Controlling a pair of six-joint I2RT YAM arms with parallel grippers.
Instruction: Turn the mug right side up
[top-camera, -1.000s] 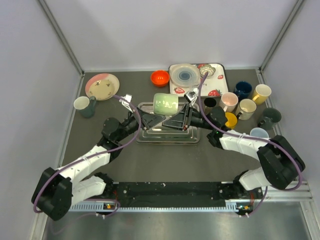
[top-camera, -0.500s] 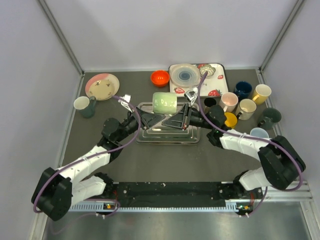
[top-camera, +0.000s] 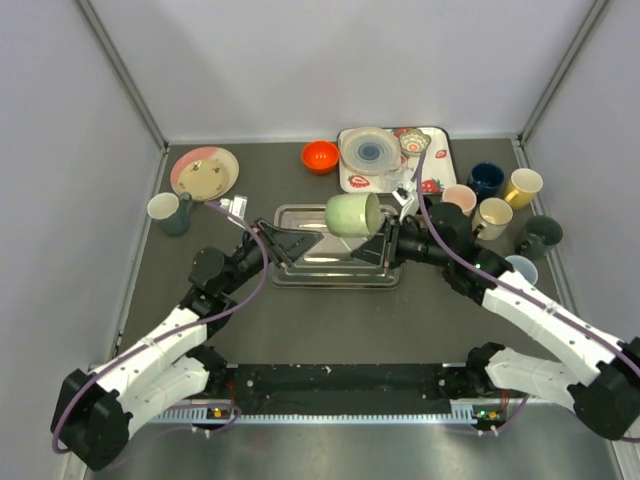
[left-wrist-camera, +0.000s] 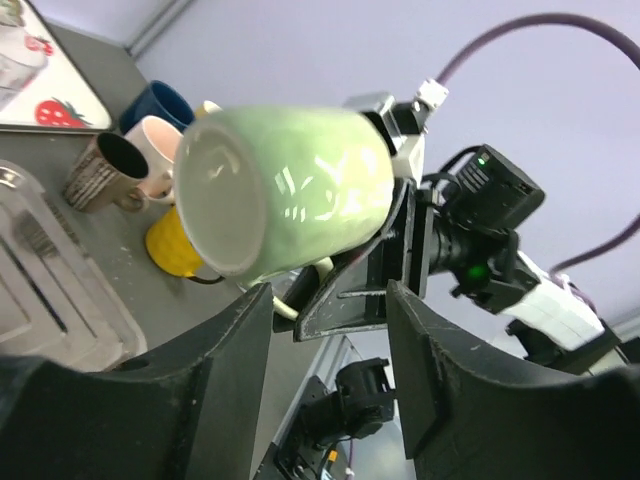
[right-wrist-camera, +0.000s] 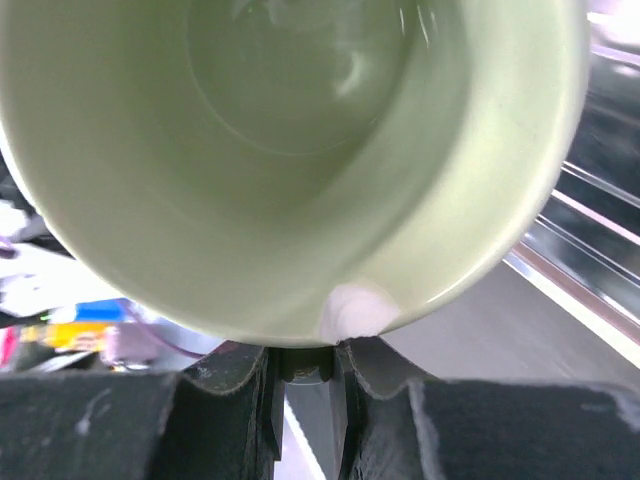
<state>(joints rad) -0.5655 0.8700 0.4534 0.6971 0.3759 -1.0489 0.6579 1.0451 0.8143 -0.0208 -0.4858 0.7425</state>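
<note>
The pale green mug (top-camera: 352, 214) hangs above the metal tray (top-camera: 330, 274), lying on its side with its mouth to the right. My right gripper (top-camera: 387, 240) is shut on the mug's rim. In the right wrist view the mug's open mouth (right-wrist-camera: 290, 150) fills the frame above the closed gripper (right-wrist-camera: 305, 372). My left gripper (top-camera: 285, 243) is open and empty over the tray's left part, apart from the mug. In the left wrist view the mug's base (left-wrist-camera: 280, 190) faces me beyond the open gripper (left-wrist-camera: 330, 370).
Several mugs (top-camera: 490, 215) stand in a cluster at the right. A red bowl (top-camera: 320, 156) and a strawberry tray with a plate (top-camera: 372, 152) are at the back. A pink plate (top-camera: 205, 172) and a mug (top-camera: 168, 211) are at the left.
My right gripper has lifted the green mug off the tray and carried it rightward. My left gripper has drawn back to the left.
</note>
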